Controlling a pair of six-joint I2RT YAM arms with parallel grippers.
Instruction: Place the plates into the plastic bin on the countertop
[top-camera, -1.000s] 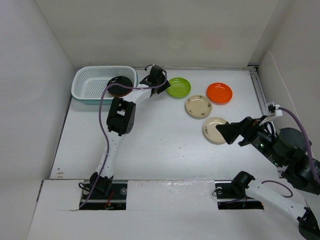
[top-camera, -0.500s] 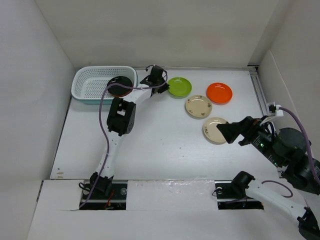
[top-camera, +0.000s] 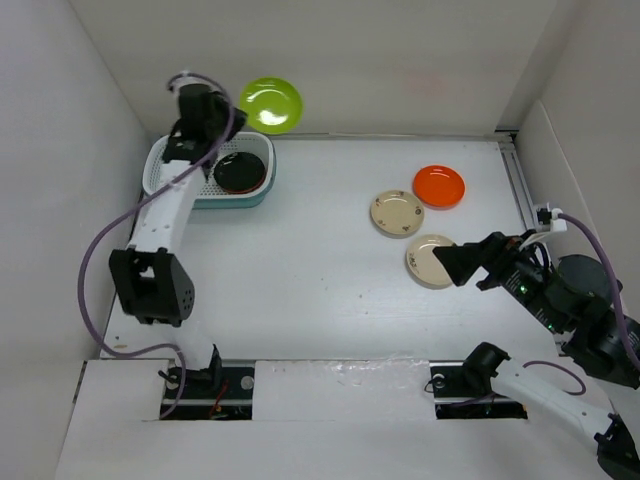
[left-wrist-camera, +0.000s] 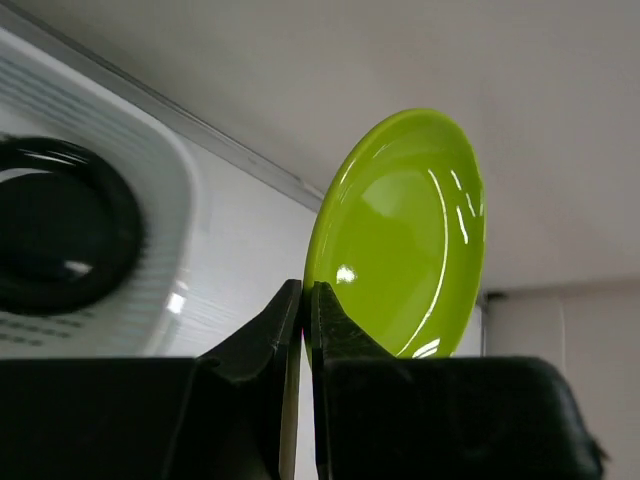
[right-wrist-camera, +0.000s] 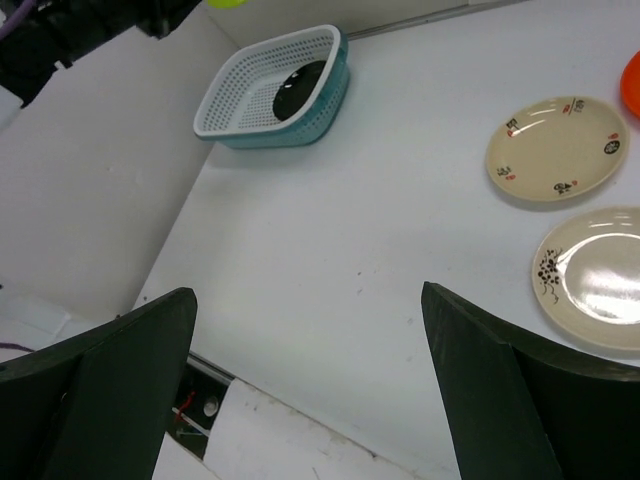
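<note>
One lime green plate (left-wrist-camera: 400, 240) juts beyond the left end effector (left-wrist-camera: 303, 297), which clamps its lower rim.

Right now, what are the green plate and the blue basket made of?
The lime green plate looks like smooth, shiny plastic or melamine: bright highlights glint on it. The blue basket is probably matte molded plastic, with rows of small holes through its walls.

Plate (right-wrist-camera: 300, 88) in bin (right-wrist-camera: 240, 100); three plates (top-camera: 397, 213) right.
</note>
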